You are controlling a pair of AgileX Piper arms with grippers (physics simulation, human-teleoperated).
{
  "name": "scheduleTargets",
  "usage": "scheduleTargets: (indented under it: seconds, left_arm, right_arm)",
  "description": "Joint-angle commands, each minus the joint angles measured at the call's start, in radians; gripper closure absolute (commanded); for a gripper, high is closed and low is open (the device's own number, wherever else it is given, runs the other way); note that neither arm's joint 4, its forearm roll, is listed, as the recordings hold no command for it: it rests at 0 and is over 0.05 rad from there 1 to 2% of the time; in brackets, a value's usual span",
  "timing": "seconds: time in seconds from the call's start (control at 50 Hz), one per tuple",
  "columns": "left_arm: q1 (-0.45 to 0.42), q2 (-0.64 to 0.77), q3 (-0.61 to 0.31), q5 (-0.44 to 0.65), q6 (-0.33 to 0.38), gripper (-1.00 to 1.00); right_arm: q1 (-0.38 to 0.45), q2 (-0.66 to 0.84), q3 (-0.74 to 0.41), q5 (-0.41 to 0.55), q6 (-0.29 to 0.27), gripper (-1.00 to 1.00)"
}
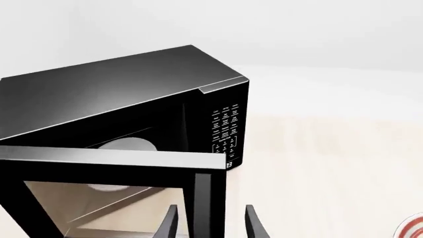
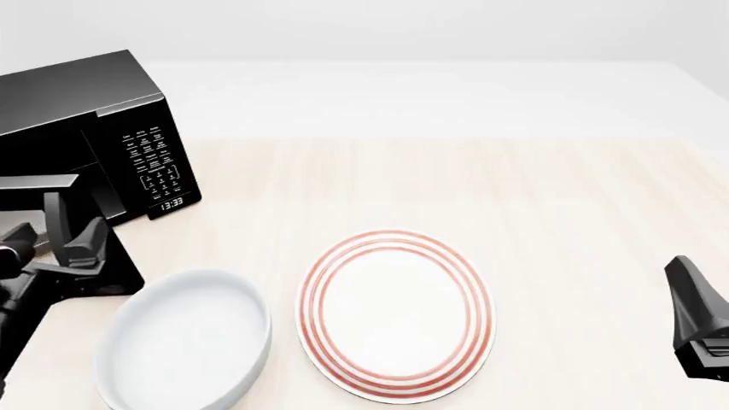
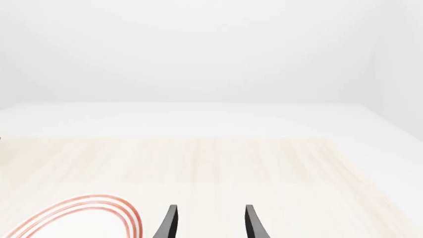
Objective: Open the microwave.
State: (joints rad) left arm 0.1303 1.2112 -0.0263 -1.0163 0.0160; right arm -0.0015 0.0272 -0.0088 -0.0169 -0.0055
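Note:
The black microwave [image 2: 80,102] stands at the table's far left, its white-lettered keypad [image 2: 154,158] and small clock [image 2: 171,203] facing the table. Its glass door [image 1: 99,163] is swung wide open toward the arms, and the round turntable [image 1: 126,145] shows inside the cavity. My left gripper [image 1: 210,223] is open, its fingers straddling the door's free edge with gaps on both sides. In the front view the left gripper [image 2: 71,229] sits just in front of the microwave. My right gripper [image 3: 210,223] is open and holds nothing, low at the right edge [image 2: 692,290].
A white plate with red rings [image 2: 397,314] lies at the table's front middle. A white bowl [image 2: 188,346] sits to its left, close below the open door and the left arm. The plate's rim also shows in the right wrist view [image 3: 92,213].

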Motion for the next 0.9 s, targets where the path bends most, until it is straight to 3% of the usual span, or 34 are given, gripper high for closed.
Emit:
scheduleTargets:
  seconds: [0.02,0.6,0.9]
  left_arm:
    - [0.005,-0.114,0.015,0.081,0.002,-1.0]
    - [0.01,-0.588,0.025,0.493,0.02,-1.0]
    - [-0.006,-0.814,-0.014,0.721,0.042,-1.0]
  right_arm:
    - [0.0,0.0,0.0,0.0,0.0,-1.0]
    - [0.0,0.0,0.0,0.0,0.0,-1.0]
    - [0.0,0.0,0.0,0.0,0.0,-1.0]
